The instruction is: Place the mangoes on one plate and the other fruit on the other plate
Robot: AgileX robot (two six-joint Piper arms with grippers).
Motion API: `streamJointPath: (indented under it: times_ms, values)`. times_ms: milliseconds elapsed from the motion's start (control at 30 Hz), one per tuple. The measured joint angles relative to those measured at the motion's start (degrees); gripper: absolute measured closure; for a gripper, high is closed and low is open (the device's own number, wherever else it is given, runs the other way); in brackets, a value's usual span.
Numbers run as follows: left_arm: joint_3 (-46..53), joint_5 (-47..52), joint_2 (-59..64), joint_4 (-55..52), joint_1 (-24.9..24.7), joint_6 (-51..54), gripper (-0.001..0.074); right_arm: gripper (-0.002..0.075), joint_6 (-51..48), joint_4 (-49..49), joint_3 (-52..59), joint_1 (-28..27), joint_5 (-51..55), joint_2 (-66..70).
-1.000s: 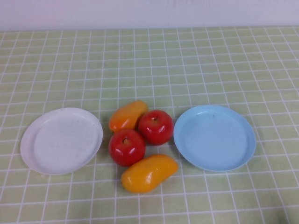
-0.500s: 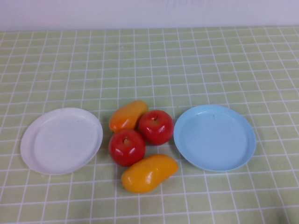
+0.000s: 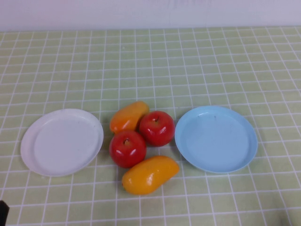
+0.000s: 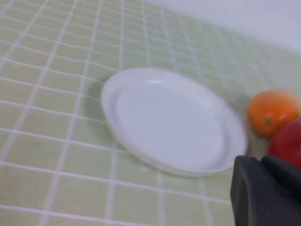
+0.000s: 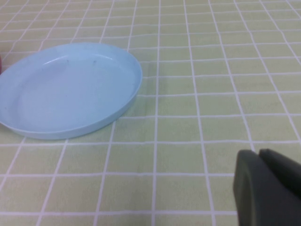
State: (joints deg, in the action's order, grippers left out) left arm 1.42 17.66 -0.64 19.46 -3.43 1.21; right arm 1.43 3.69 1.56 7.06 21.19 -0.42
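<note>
Mangoes: two, both on the tablecloth, neither on a plate. Near mango [image 3: 150,174] lies at the front of the fruit cluster, long axis running left-near to right-far. Far mango [image 3: 128,116] sits at the back left of the cluster, slanted the same way.
Apples: two red ones between the mangoes. Left apple [image 3: 127,148] touches the near mango; right apple [image 3: 156,127] touches the far mango.
Blue plate [image 3: 244,141]: right of the cluster, nothing in it, rim just beside the right apple.
White plate [image 3: 33,146]: left of the cluster, nothing in it, just beside the left apple.
Left gripper [image 4: 265,193]: low at the near left corner, only a dark sliver in the high view. Fingers closed, holding nothing. White plate ahead of it, fruit beyond.
Right gripper [image 5: 268,188]: near right, out of the high view. Fingers closed, empty. Blue plate ahead of it.
Key relation: near mango lies between the arms, tip pointing toward the blue plate. Likely the right arm's pick; jaws would close across the mango's short width.
Progress: nothing sorted yet.
</note>
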Motion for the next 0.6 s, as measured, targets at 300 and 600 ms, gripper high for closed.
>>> streamJointPath:
  times_ms: [300, 600]
  values:
    - [0.0, -4.6, 0.0, 23.1, 0.0, -0.7, 0.0734, 0.0742, 0.0, 0.0, 0.0, 0.0, 0.0, 0.0]
    - [0.0, -7.6, 0.0, 26.0, 0.0, -0.2, 0.0734, 0.0742, 0.0, 0.0, 0.0, 0.0, 0.0, 0.0]
